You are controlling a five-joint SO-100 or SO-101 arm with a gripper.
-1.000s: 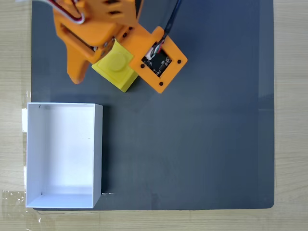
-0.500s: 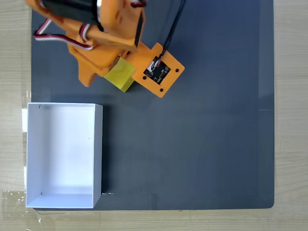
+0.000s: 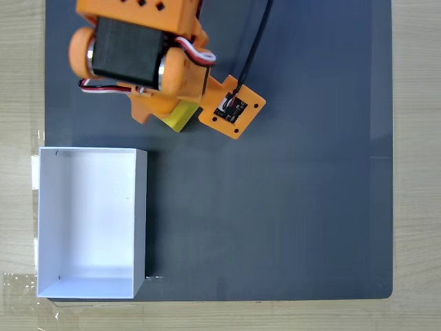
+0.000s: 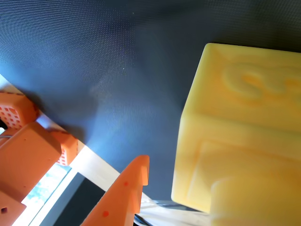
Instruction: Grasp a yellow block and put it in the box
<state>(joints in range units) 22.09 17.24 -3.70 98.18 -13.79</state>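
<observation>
Block (image 3: 178,118), yellow; in the fixed view only a small corner shows, on the dark mat (image 3: 289,207) near the top left, the rest under the orange arm (image 3: 138,55); in the wrist view block (image 4: 240,127) bulks large at the right, pale yellow, a raised moulded mark on its upper face, close to the lens and soft in focus.

Gripper (image 3: 162,114), orange; in the fixed view it sits over the block with its fingertips hidden by the arm's own body and black servo (image 3: 127,55); in the wrist view one pointed orange finger (image 4: 124,195) rises from the bottom edge just left of the block, a dark strip of mat between the two; the other finger cannot be made out, but the jaws are spread, not pressing the block.

Camera mount (image 3: 232,110), orange square plate with a small board, beside the block on the right in the fixed view; black cable (image 3: 251,45) runs up from it.

Box (image 3: 140,207), white, open-topped, at the lower left of the fixed view, straddling the mat's left edge; well below the block, apart from it.

Table (image 3: 417,165), light wood, around the mat.
</observation>
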